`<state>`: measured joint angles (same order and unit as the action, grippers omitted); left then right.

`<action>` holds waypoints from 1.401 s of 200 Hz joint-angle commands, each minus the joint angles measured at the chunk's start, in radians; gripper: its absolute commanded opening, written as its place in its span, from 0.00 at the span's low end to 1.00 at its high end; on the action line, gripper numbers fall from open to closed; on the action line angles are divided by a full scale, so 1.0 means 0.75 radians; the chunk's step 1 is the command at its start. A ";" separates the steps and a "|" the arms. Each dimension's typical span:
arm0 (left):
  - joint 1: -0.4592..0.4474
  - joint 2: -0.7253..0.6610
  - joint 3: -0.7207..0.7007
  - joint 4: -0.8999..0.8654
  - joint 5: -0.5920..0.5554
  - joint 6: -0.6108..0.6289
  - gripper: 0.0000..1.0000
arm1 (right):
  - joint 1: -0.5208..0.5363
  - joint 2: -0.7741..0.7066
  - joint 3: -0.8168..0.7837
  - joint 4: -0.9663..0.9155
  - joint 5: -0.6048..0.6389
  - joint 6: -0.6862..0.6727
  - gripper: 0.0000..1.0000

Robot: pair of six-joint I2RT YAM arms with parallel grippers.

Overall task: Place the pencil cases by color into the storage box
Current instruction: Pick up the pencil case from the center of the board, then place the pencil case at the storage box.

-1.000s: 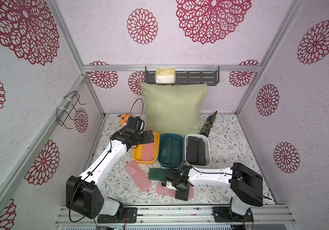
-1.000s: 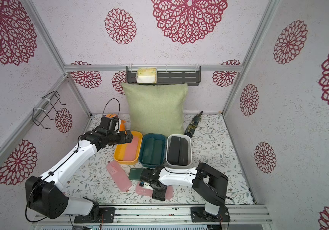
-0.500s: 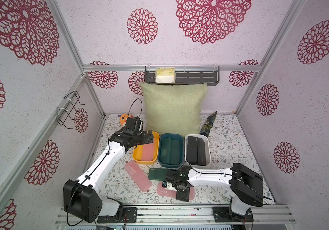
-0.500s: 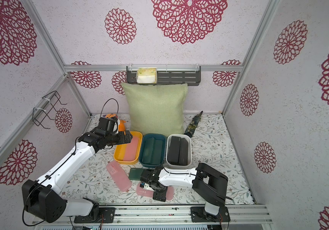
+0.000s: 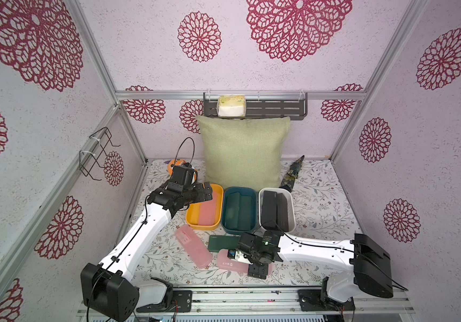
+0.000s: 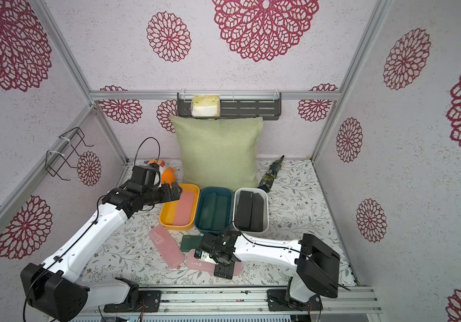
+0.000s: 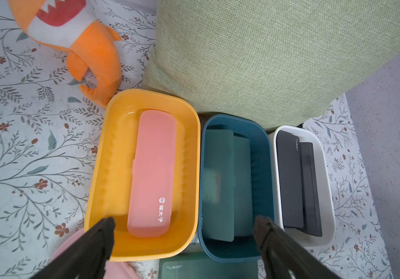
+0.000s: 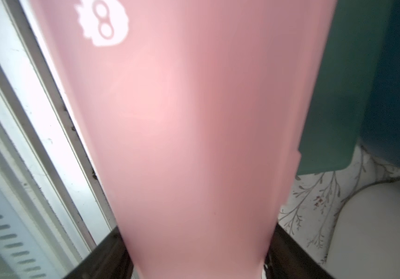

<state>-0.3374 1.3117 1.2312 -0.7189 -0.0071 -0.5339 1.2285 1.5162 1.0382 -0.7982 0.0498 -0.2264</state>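
Left gripper [image 7: 184, 221]: jaws spread wide, holding nothing, hanging over the yellow tub.
Right gripper [image 8: 196, 241]: low by the table's front edge, jaws set against both long edges of the front pink case [image 8: 194, 120]; whether that case is lifted cannot be told.
Yellow tub [image 7: 97, 183]: under the left gripper; the stowed pink case [image 7: 153, 174] lies flat inside.
Teal tub [image 7: 232, 120]: next out from the left gripper; two dark green cases [image 7: 218, 183] inside, overlapping.
White tub [image 7: 325, 188]: farthest from the left gripper; two black cases [image 7: 289, 183] inside.
Loose green case [image 5: 223, 242]: on the table, just beside the right gripper, between it and the teal tub.
Loose pink case [image 5: 193, 246]: slanted on the table, near the right gripper, on the left arm's side.
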 commanded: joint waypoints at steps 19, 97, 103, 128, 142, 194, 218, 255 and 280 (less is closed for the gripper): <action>0.063 -0.055 -0.038 -0.025 -0.089 -0.073 0.97 | -0.025 -0.126 0.071 0.198 -0.020 0.002 0.46; 0.292 -0.227 -0.200 -0.018 -0.132 -0.217 0.97 | -0.171 -0.041 0.206 0.617 -0.019 0.266 0.43; 0.303 -0.236 -0.209 -0.015 -0.126 -0.217 0.97 | -0.175 -0.022 0.214 0.631 -0.019 0.280 0.43; 0.334 -0.263 -0.228 -0.022 -0.118 -0.219 0.97 | -0.194 0.050 0.273 0.682 -0.036 0.345 0.43; 0.346 -0.271 -0.238 -0.021 -0.114 -0.219 0.97 | -0.204 0.079 0.301 0.733 -0.059 0.392 0.43; 0.393 -0.288 -0.263 -0.011 -0.079 -0.222 0.97 | -0.254 0.170 0.354 1.040 -0.089 0.660 0.43; 0.418 -0.304 -0.263 -0.010 -0.072 -0.222 0.97 | -0.261 0.240 0.390 1.146 -0.069 0.776 0.43; 0.447 -0.325 -0.268 -0.003 -0.054 -0.230 0.97 | -0.277 0.354 0.461 1.228 -0.079 0.926 0.45; 0.449 -0.341 -0.304 0.038 -0.015 -0.268 0.97 | -0.289 0.429 0.518 1.220 -0.071 0.988 0.45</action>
<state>-0.0078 1.0771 1.0302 -0.7223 -0.0540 -0.7094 1.0264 1.8168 1.3708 0.0502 -0.0040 0.4179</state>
